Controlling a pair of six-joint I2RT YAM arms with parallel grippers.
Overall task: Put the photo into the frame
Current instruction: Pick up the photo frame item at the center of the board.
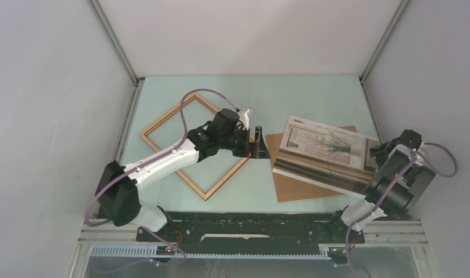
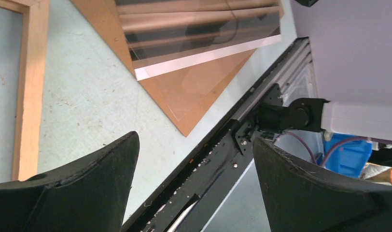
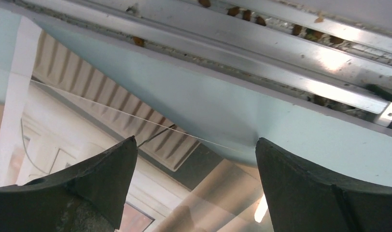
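The brown backing board (image 1: 296,188) is lying flat on the right of the pale green table (image 1: 250,98), its near corner bare. The photo (image 1: 322,145) is lying picture-up on it. The right gripper (image 1: 382,152) is hovering at the photo's right edge, fingers spread wide, gripping nothing. The left gripper (image 1: 260,147) is hanging between board and frame, likewise spread and empty. The frame (image 1: 227,178) is lying on the left, apart from the photo.

Orange-brown frame (image 1: 163,124), grey-white photo (image 1: 328,152) with dark stripes, pale green table (image 1: 290,98).
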